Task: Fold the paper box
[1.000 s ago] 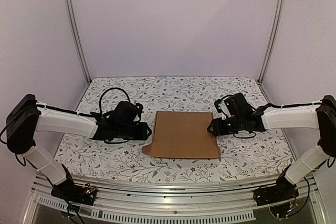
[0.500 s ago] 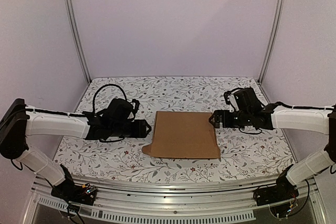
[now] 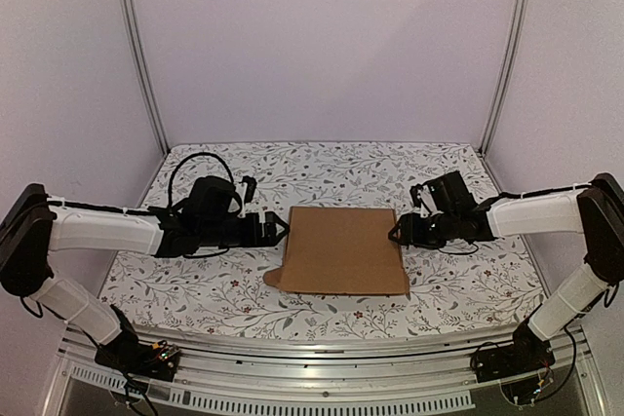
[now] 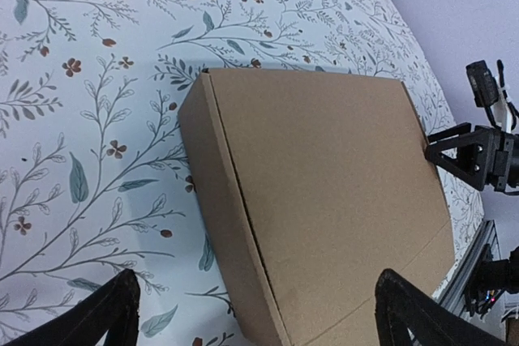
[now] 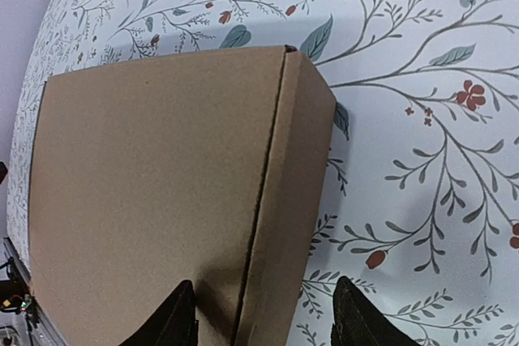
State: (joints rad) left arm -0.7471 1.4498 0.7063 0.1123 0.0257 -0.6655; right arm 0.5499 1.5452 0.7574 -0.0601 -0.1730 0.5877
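Pale lilac walls [image 3: 322, 46] on three sides, with two metal posts [image 3: 136, 46] in the far corners. Below them one table [image 3: 331, 168], covered with a white cloth printed with grey-green leaves and small red flowers.

Only one box [image 3: 343, 248], of plain brown cardboard. Closed and flat, lying near the middle of the table, a little toward the near edge. One small flap tip sticking out at the near left corner.

Two arms, white with black wrists. Left arm [image 3: 102, 229] reaching in low from the left, right arm [image 3: 536, 211] from the right, both pointing inward. Box directly between the two grippers.

Left gripper [image 3: 277, 228] just beside the left side of the box, toward its far half. Jaws very wide, holding nothing. In the wrist view, fingers [image 4: 113, 318] spread out to both lower corners, with the left wall and top of the box ahead of them. Touching the cardboard or not: cannot tell.

Right gripper [image 3: 398, 232] at the right side of the box, near the far right corner. Jaws about half wide, set astride the right wall: one of the fingers [image 5: 180, 318] over the top panel, the other over the cloth just beside the wall. Not closed on the cardboard; contact, again, cannot tell.
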